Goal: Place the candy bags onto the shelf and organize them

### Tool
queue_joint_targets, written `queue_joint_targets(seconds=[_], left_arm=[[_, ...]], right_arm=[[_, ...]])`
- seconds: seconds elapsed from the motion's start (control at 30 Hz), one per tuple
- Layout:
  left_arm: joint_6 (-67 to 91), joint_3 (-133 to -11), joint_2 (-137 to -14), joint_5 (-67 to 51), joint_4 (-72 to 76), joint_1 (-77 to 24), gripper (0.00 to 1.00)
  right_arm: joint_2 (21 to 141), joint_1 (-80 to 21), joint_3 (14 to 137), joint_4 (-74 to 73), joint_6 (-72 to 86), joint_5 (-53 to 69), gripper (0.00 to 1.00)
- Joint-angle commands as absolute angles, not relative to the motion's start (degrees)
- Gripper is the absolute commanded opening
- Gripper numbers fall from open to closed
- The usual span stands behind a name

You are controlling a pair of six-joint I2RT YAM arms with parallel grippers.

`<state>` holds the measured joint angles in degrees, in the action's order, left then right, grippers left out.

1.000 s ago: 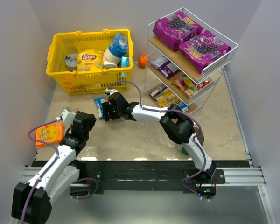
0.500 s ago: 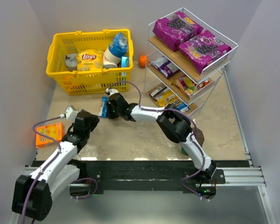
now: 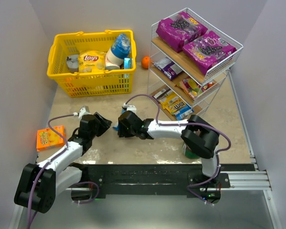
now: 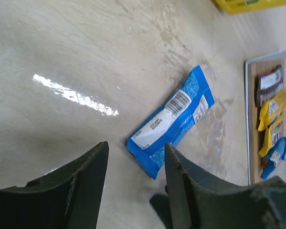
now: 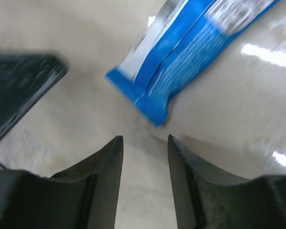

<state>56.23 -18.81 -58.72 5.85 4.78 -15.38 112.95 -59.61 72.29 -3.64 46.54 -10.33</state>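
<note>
A small blue candy bag (image 4: 174,119) lies flat on the table, also seen in the right wrist view (image 5: 181,52) and as a blue sliver between the arms (image 3: 117,126). My left gripper (image 4: 136,144) (image 3: 105,124) is open, its tips just short of the bag's near end. My right gripper (image 5: 144,138) (image 3: 120,127) is open too, with only bare table between its fingers and the bag just beyond them. The shelf (image 3: 229,59) stands at the back right with two large purple bags (image 3: 181,29) on top and smaller bags (image 3: 170,101) on the lower tiers.
A yellow basket (image 3: 62,81) with a Lay's bag (image 3: 91,60) and a bottle (image 3: 119,47) stands at the back left. An orange fruit (image 3: 145,62) lies beside it. A flat orange box (image 3: 50,137) is at the left edge. The shelf's bottom tier (image 4: 252,119) shows to the right.
My right gripper drew the blue bag from beside the basket toward the table's middle, then let it go and opened. My left arm swung right, away from the orange box, toward the bag.
</note>
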Motion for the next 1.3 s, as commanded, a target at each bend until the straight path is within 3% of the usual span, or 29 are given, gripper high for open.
queue_joint_targets(seconds=[0.0,0.1,0.2,0.4,0.53,0.77,1.27], left_arm=[[52.4,-17.3,-58.7,-2.0,12.4,-14.9,0.56],[52.0,-16.6,-58.3,-3.8,11.8,-14.9,0.57],[53.0,-14.7,-57.5,-4.0,12.7,-14.9,0.57],[56.9,-10.9,-60.5,-6.3,20.9,-14.9,0.57],[60.8,-7.7,-65.1,-8.3,29.4,-14.9,0.56],[65.4,-4.5,-72.4,-8.8,41.0,-14.9,0.55],[70.0,-5.3,-77.7,-3.3,41.1,-15.0,0.5]], right_arm=[[105.6,-63.0,69.6,-5.0,50.4,-15.9,0.53],[102.8,-62.9,70.0,-8.9,48.8,-21.8,0.54],[101.8,-61.8,70.9,-10.2,45.4,-25.7,0.47],[105.6,-55.8,75.1,-7.0,37.5,-20.2,0.24],[112.6,-53.8,81.5,-5.9,30.7,-16.7,0.0],[119.6,-52.7,85.8,-2.4,28.7,-17.5,0.0],[120.9,-52.8,82.3,-5.4,38.3,-18.7,0.0]])
